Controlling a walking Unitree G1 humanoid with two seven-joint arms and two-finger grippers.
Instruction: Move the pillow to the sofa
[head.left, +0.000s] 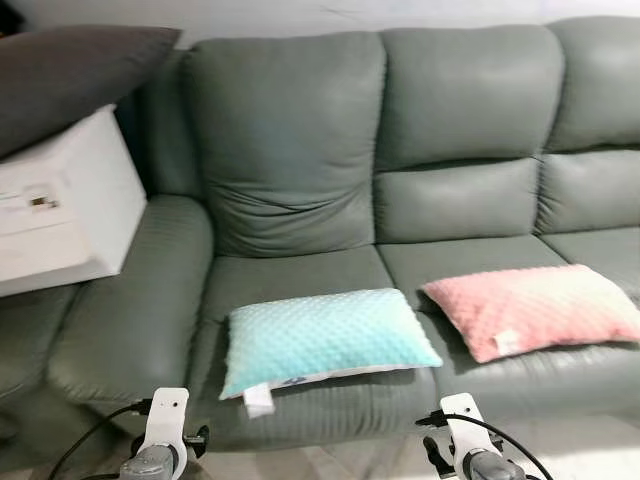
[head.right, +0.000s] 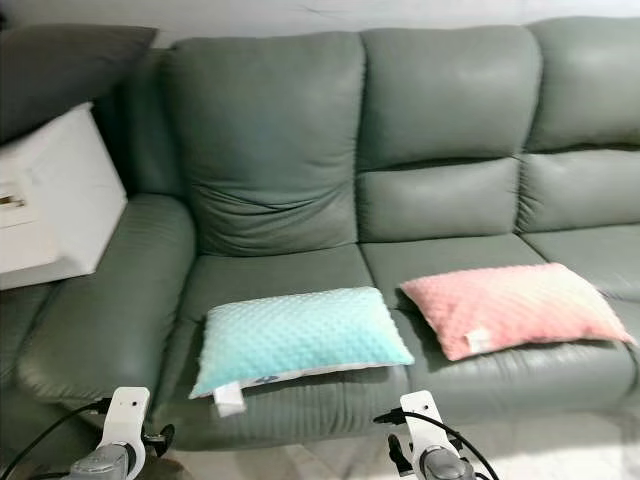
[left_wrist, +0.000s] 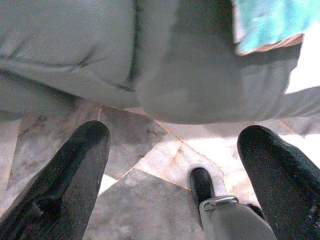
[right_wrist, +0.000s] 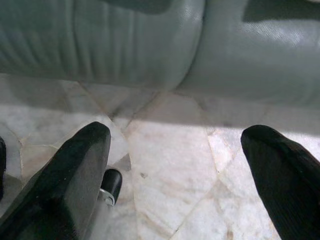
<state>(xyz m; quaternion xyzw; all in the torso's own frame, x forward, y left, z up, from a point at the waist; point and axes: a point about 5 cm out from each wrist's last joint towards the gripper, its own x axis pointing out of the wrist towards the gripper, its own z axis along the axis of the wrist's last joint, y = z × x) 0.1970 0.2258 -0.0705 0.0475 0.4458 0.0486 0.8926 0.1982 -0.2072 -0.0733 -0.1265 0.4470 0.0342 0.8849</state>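
Pillow placement looks finished. Both sets of fingers, left (left_wrist: 170, 165) and right (right_wrist: 175, 165), are spread wide with nothing held, low above the floor (right_wrist: 170, 150). The teal pillow (head.left: 320, 338) lies on the sofa (head.left: 300, 150) seat beside a pink pillow (head.left: 535, 308); withdrawal is best kept clear.

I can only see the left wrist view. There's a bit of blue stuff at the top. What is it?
Observer: A teal pillow lying flat on the grey sofa seat.
Operator: Is it the only pillow?
Observer: No, a pink pillow lies on the next seat, on the robot's right, apart from the teal one.
Operator: Is the other hand holding anything?
Observer: No, the right gripper hangs open over the tiled floor, in front of the sofa.
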